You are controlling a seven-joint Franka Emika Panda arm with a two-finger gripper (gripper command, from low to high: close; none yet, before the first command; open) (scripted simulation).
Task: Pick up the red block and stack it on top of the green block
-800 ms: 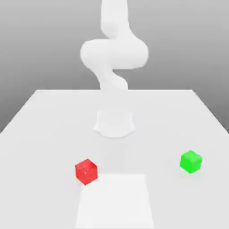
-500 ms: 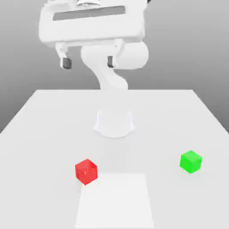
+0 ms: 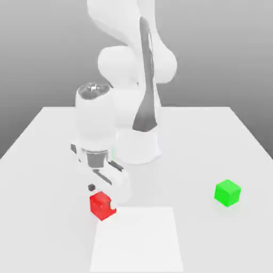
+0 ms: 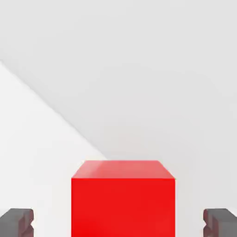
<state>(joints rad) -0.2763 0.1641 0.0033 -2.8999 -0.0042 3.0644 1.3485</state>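
Red block (image 3: 103,206) between one open hand's (image 3: 101,196) two fingertips (image 4: 219,222), one green block (image 3: 227,193)

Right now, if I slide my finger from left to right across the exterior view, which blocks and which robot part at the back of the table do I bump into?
Red block, robot base, green block.

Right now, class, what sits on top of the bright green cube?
Nothing rests on the bright green cube; its top is bare. Its underside, against the pale table, is hidden.
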